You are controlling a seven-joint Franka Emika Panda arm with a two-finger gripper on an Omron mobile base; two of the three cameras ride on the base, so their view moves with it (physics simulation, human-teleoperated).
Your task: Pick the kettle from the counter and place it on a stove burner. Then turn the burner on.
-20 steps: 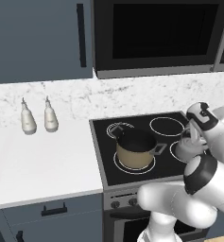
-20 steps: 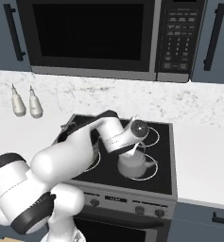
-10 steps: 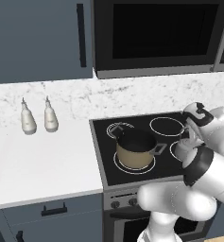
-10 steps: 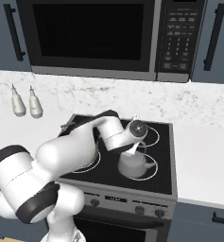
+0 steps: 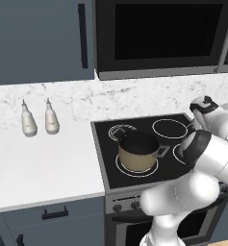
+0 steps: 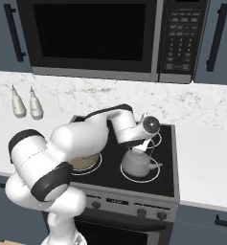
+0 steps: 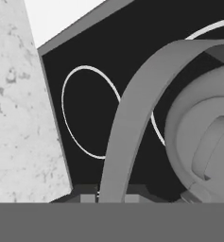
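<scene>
- Jaws [image 7: 106,197] are clamped on the thin arched handle of the small squat silver-grey metal kettle [image 6: 138,163].
- Kettle body is seen directly below the jaws, seated on the front-right thin white ring burner [image 6: 155,176] of the black glass cooktop [image 6: 165,184].
- Tan pot [image 5: 137,153] is seen well aside of the jaws, on another ring.
- White stone-look surface [image 5: 43,168] carries two small bottles [image 5: 38,117], well away from the jaws.

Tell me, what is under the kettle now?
The kettle stands on the front-right stove burner of the black cooktop. Only the ring's outer edge shows; the kettle covers its middle.
</scene>
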